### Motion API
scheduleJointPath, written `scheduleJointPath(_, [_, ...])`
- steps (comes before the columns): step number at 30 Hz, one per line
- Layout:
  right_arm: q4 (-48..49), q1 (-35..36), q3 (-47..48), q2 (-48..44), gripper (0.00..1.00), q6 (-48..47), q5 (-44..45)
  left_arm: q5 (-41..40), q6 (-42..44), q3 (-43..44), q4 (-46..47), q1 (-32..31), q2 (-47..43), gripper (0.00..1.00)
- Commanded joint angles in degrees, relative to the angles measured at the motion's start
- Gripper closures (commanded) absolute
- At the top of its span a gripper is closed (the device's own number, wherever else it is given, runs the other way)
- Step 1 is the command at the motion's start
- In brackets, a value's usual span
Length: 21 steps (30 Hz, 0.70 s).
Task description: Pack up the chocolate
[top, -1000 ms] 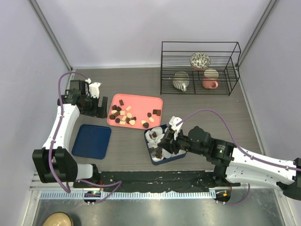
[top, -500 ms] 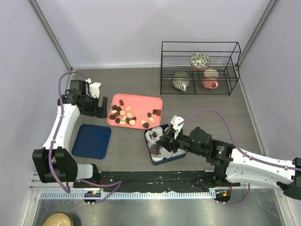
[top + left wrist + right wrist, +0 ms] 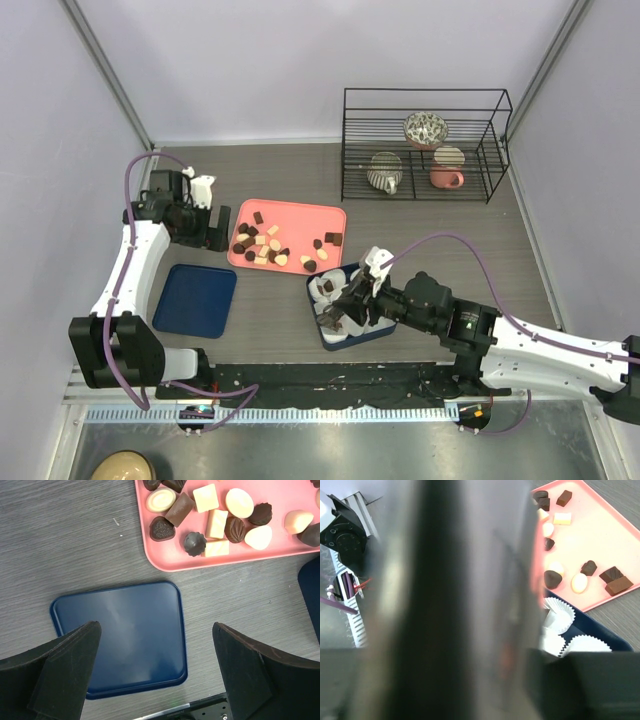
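Several chocolate pieces [image 3: 262, 243], dark, brown and cream, lie on a pink tray [image 3: 300, 214]; they also show in the left wrist view [image 3: 210, 515] and the right wrist view [image 3: 612, 580]. A blue box [image 3: 383, 332] with white paper cups [image 3: 325, 287] stands in front of the tray. My right gripper [image 3: 338, 312] hangs well above the box; a blurred dark shape fills its wrist view and hides the jaws. My left gripper [image 3: 210, 228] is open and empty, left of the tray, above a blue lid [image 3: 120, 635].
A black wire rack [image 3: 425, 145] with two mugs and a bowl stands at the back right. The blue lid [image 3: 195, 298] lies flat at the near left. The arms' base rail runs along the table's near edge.
My right gripper has hardly moved over the blue box. The left arm has not moved.
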Motion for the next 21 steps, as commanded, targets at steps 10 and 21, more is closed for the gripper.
scheduleJointPath(10, [3.2,0.9,3.5,0.6,0.52,-1.5,1.2,-0.4,0.3,2.0,0.0,-0.1,-1.4,0.00])
scheduleJointPath(21, [19.3,-3.0,18.1,20.4,0.64,-17.6,2.9,-0.4,-0.2,2.8,0.5,-0.2,-1.0,0.00])
